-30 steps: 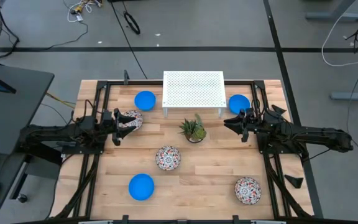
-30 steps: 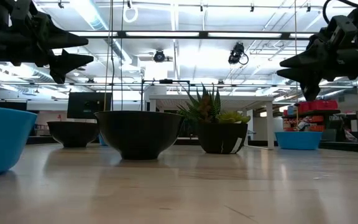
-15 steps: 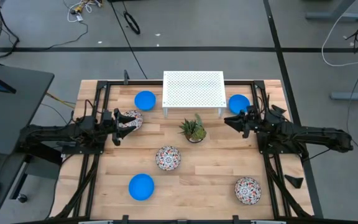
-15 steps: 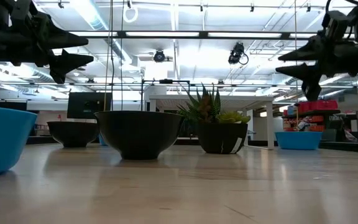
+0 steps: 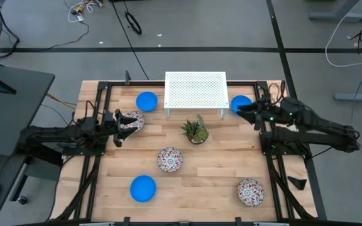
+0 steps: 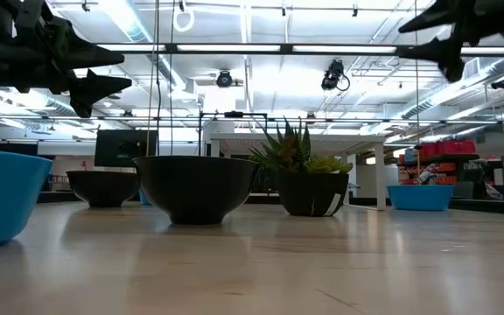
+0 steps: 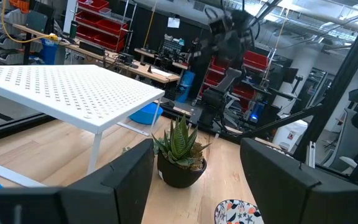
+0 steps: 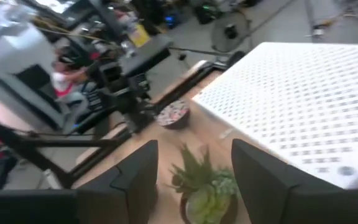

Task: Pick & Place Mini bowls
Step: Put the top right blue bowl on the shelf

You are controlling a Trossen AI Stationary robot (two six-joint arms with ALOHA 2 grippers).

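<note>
Beside the white perforated rack [image 5: 195, 90], at the table's far right corner, a plain bright blue round bowl [image 5: 237, 101] is shown directly under the right gripper [image 5: 242, 108], fingers apart, empty

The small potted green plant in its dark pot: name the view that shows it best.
The left wrist view shows the small potted green plant best: close, whole, spiky leaves and dark pot both clear. The high view shows only its leaves from above. The low view gives it backlit and dim. The right wrist view catches it blurred, cut at the edge.
</note>
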